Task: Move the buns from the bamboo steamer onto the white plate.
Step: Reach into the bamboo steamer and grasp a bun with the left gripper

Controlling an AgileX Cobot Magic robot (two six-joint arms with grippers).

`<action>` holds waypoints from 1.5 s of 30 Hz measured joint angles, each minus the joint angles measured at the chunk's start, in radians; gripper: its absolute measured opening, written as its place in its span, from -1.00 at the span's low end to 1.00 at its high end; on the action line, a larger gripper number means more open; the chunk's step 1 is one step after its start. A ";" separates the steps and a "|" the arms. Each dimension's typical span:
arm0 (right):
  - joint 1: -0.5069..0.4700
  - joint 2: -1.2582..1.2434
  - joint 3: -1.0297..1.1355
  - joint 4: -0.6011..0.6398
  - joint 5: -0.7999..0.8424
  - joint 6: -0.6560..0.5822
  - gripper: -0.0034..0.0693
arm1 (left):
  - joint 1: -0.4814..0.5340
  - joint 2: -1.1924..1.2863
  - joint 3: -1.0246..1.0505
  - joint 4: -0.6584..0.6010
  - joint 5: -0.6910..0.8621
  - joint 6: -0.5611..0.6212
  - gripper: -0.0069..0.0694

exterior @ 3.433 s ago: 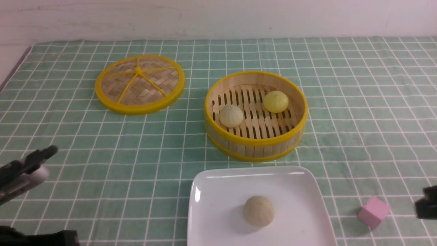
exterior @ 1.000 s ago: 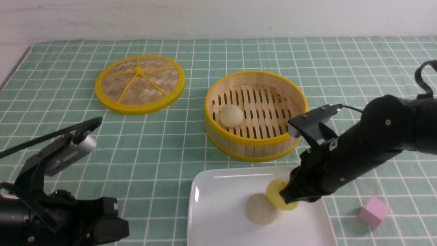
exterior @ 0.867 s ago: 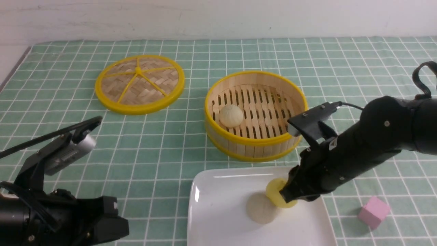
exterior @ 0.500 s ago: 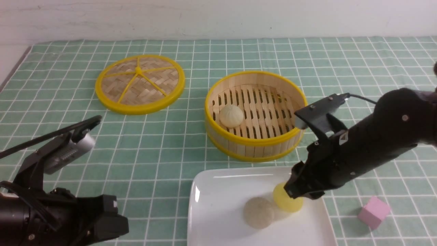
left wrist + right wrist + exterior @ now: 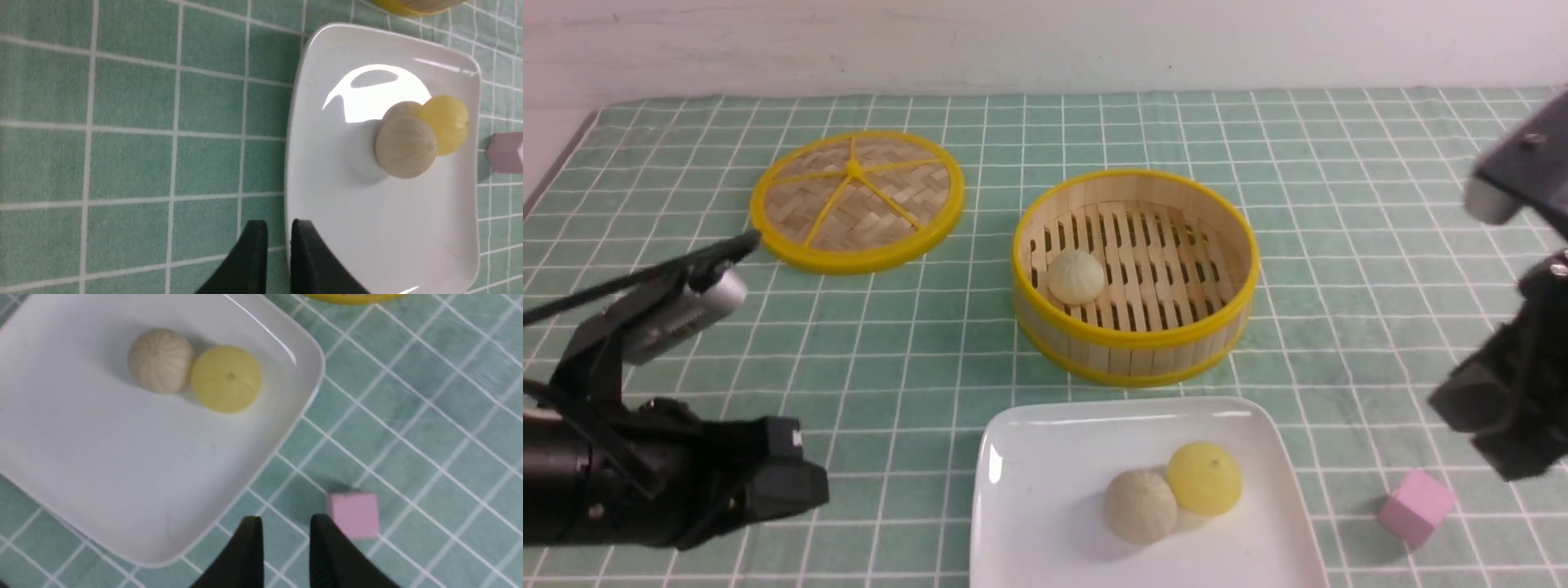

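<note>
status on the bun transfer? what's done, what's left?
Done: the yellow bun lies on the white plate, touching the beige bun there.
In hand: nothing. The right gripper and the left gripper each show a gap between the jaws with nothing in it, and neither is over the steamer.
Left: the cream-white bun sits in the bamboo steamer, so one more transfer.

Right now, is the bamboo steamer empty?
No, one cream-white bun lies on the slatted floor inside the bamboo steamer.
</note>
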State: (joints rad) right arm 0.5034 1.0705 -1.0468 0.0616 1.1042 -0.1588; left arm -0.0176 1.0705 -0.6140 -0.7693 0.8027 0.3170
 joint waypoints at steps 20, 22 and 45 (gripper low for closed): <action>0.000 -0.491 0.365 -0.048 -0.061 0.029 -0.94 | -0.370 0.727 -0.950 0.380 0.164 -0.328 -0.63; 0.000 -0.492 0.370 -0.048 -0.067 0.029 -0.93 | -0.425 0.802 -1.052 0.469 0.165 -0.407 -0.52; 0.000 -0.492 0.387 -0.030 -0.142 0.030 -0.90 | -0.525 1.233 -1.435 0.754 0.112 -0.619 -0.50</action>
State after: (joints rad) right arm 0.5034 0.5781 -0.6594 0.0320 0.9621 -0.1292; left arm -0.5427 2.3032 -2.0491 -0.0156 0.9150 -0.3021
